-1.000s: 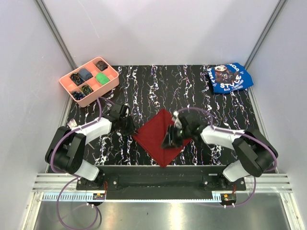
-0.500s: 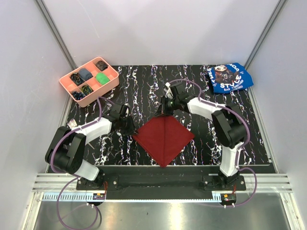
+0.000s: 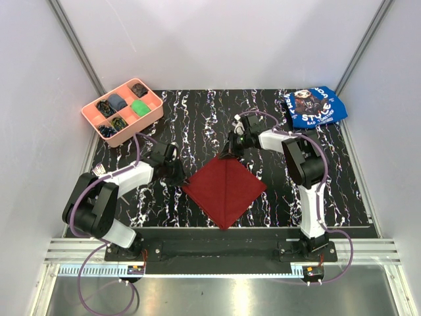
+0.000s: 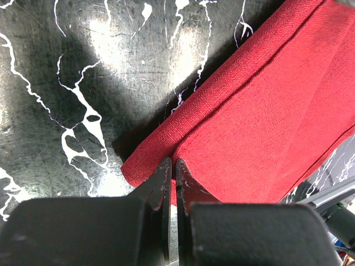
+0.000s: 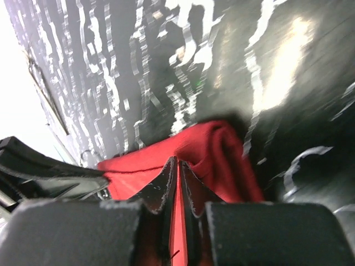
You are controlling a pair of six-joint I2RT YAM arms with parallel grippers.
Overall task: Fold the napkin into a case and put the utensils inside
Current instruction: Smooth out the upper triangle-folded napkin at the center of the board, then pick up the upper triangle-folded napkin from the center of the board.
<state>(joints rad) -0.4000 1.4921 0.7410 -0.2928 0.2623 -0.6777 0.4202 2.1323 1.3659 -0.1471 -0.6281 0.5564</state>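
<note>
A black marble-patterned table (image 3: pixel 197 118) with white veins stands between pale grey walls (image 3: pixel 217 39). One dark red square cloth napkin (image 3: pixel 225 187) lies as a diamond front centre; one blue printed cloth (image 3: pixel 314 106) sits far right and one pink plastic compartment tray (image 3: pixel 139 128) far left. The left gripper (image 4: pixel 171 166) pinches the napkin's left corner, the right gripper (image 5: pixel 178 166) its far corner.

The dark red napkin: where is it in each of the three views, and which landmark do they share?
Top external: the napkin lies as a diamond, slightly below mid-picture.
Left wrist: the napkin fills the right side, one corner at the left gripper.
Right wrist: its bunched corner sits low at centre, in the right gripper.
Shared landmark: the black tabletop with white veins.
</note>
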